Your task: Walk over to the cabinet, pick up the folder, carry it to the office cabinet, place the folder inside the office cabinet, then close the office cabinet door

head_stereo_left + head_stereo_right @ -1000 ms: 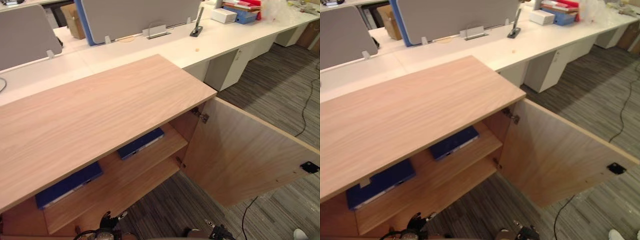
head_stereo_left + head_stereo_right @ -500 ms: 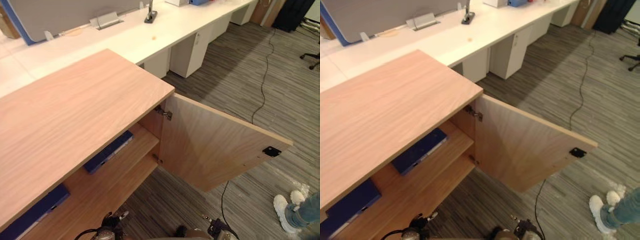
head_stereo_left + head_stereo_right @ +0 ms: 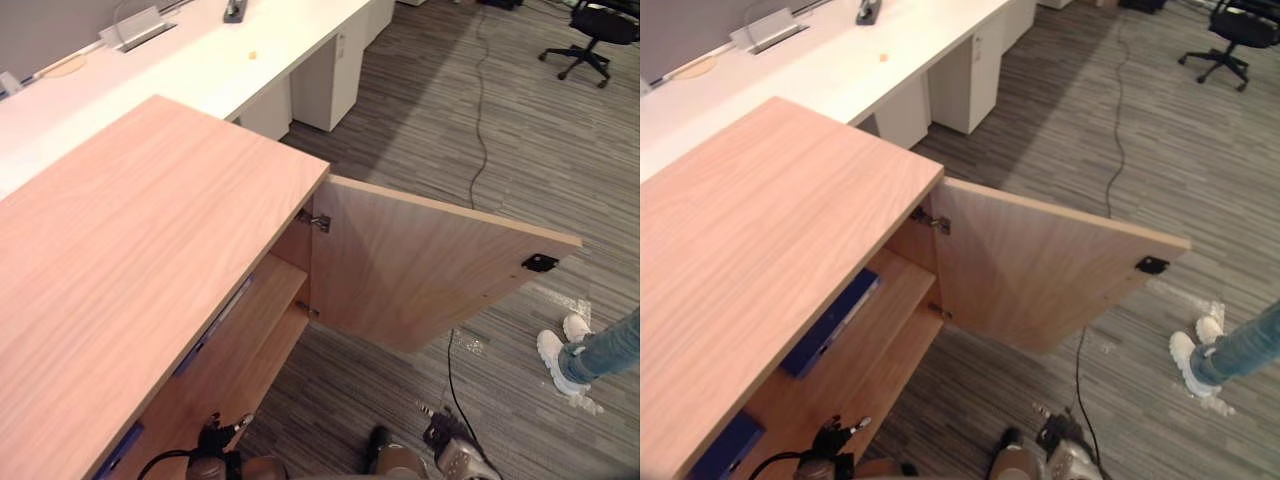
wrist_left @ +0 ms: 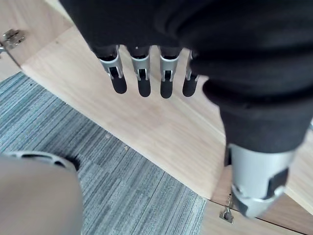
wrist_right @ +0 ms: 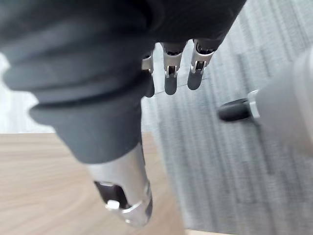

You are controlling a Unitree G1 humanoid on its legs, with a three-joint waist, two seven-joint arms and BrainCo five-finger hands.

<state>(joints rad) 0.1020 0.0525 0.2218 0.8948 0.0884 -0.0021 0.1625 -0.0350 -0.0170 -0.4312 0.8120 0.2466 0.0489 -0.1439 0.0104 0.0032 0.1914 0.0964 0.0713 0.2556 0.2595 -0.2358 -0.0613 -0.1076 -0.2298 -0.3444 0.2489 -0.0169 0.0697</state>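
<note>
Blue folder [image 3: 830, 325] — wood-grain cabinet [image 3: 770, 220]

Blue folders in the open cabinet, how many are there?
2. One flat blue folder lies on the wooden shelf nearer the open door; the other lies further left. The wooden cabinet top may hide more.

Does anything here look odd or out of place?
Nothing is spilled or broken. The cabinet door stands wide open, a blue folder lies flat on the shelf inside, and a person's shoes stand near the door's outer edge.

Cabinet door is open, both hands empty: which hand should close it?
Right, probably. The door stands out on the robot's right, and the right hand, open and empty, is on that side.
</note>
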